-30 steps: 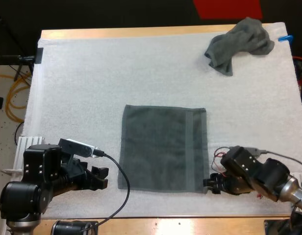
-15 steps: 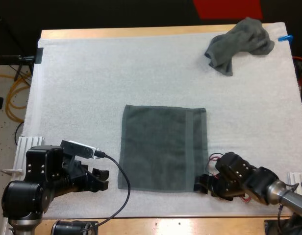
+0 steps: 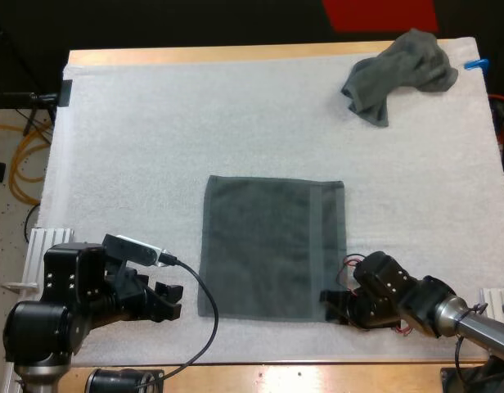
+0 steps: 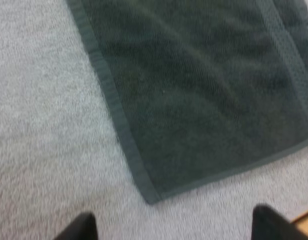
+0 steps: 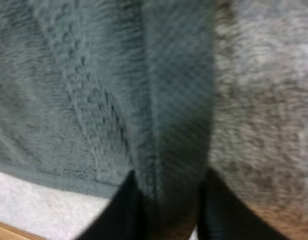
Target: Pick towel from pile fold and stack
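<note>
Open mat point(image 3: 154, 123) around flat towel point(image 3: 272, 250)

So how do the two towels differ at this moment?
The flat towel lies spread square near the mat's front; the crumpled towel sits bunched at the far right corner. The right gripper is at the flat towel's near corner; nothing touches the crumpled towel. Both are dark grey-green.

The left gripper point(image 3: 168, 300) hangs high, fingers spread apart, while the right gripper point(image 3: 332, 305) pinches the flat towel point(image 3: 272, 258) at its near corner.
</note>
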